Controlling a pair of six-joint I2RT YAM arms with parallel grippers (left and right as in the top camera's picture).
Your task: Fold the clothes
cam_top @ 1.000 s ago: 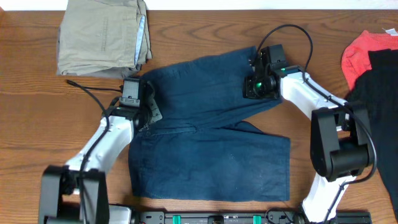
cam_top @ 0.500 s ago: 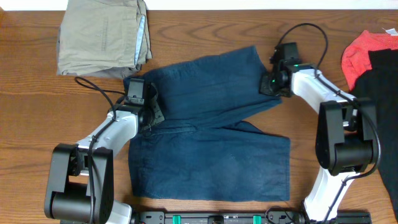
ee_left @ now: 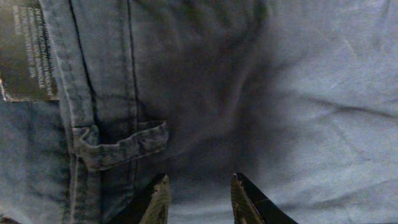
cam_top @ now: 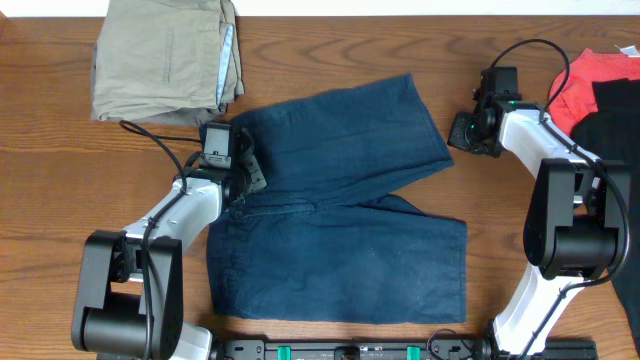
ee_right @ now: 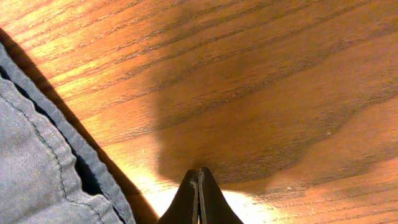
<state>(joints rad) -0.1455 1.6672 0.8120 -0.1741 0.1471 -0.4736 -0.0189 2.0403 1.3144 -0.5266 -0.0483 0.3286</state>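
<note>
Two tools, neither gripping the unfolded shorts [cam_top: 340,200] on the counter [cam_top: 330,45].
I am hovering the left tool [ee_left: 199,190], parted and empty, over the waistband [ee_left: 74,93]; the right tool [ee_right: 198,186] is sitting closed beside the hem [ee_right: 56,149]; pinching both layers is looking wise.

Bare table [cam_top: 60,200] left of blue shorts [cam_top: 340,210], also strip right of them; khaki pile [cam_top: 165,60] blocks far-left corner; red garment [cam_top: 585,85], black garment [cam_top: 612,150] crowd right edge.
</note>
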